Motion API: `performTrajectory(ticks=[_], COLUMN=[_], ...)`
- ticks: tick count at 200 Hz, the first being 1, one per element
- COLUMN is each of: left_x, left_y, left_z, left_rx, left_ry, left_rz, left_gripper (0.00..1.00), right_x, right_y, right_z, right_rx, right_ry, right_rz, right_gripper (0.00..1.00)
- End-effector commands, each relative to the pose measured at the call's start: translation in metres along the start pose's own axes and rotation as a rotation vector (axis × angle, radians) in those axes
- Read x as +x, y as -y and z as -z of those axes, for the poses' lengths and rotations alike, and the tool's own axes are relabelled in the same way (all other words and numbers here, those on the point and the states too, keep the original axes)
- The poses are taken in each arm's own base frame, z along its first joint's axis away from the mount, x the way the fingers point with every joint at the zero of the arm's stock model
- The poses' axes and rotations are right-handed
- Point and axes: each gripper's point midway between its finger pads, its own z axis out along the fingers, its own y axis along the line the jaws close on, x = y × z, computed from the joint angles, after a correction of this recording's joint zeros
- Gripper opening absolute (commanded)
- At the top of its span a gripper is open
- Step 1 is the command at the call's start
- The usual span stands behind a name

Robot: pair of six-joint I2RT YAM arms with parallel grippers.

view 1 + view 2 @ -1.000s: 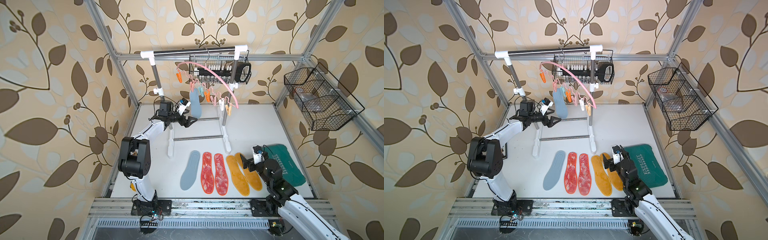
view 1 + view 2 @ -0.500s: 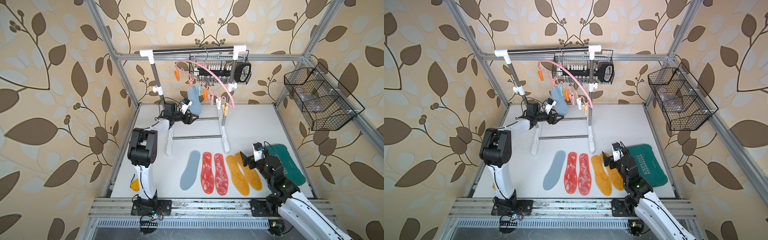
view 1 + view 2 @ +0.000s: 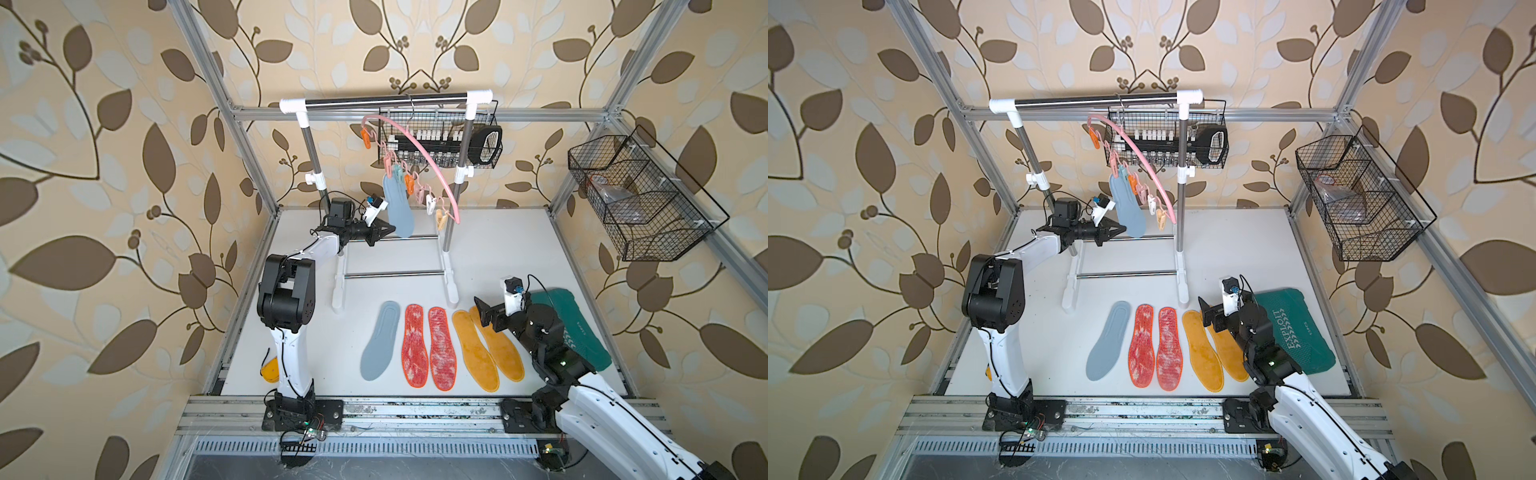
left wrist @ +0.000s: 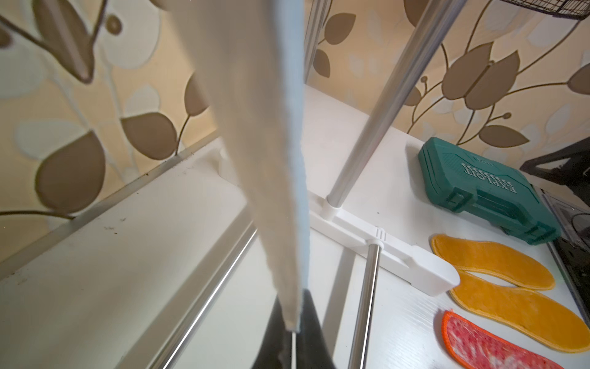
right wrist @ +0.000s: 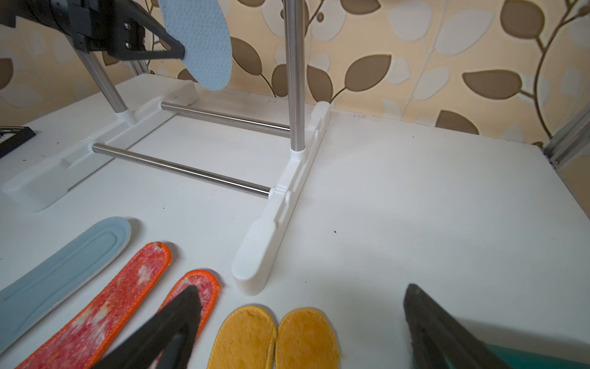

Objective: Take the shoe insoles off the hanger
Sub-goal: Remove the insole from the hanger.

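While the right jaws stand spread over yellow insoles [image 3: 473,353], the left jaws pinch the hanging blue insole [image 3: 399,208].

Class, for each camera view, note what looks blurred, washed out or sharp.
Left wrist view: the hanging grey-blue insole, too near the lens, looks soft and washed pale. Right wrist view: the fingers of the right gripper are dark blurs, the rack's base sharp. Both top views: evenly lit and sharp.
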Motion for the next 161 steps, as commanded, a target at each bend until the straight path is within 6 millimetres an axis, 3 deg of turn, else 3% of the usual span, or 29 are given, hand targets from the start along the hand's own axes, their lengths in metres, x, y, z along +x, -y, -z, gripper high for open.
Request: performTrajectory(ticks=[1, 70, 142, 161], left_x=[-0.028, -0.018, -0.017, -0.016], left_y=[0.039, 0.086, 0.125, 0.133], left_z=[0.022, 0.05, 0.089, 0.099], left_rx=[0.065, 0.131, 0.118, 0.111], left_ry=[0.012, -0.064, -0.116, -0.118], left_rz=[-0.1, -0.048, -0.024, -0.028], left_gripper=[0.0, 0.0, 0.0, 0.0], right_x=[-0.033, -0.082, -0.129, -0.138], right_y=[-0.015, -0.056, -0.047, -0.04], right_z=[0.002, -0.002, -0.039, -0.05], right_rx=[-0.087, -0.312, -0.305, -0.307], right_ry=[0.093, 0.166, 0.139, 0.142], right_rz=[-0.003, 0.03, -0.018, -0.032], right_gripper=[0.98, 0.98, 0.97, 0.91])
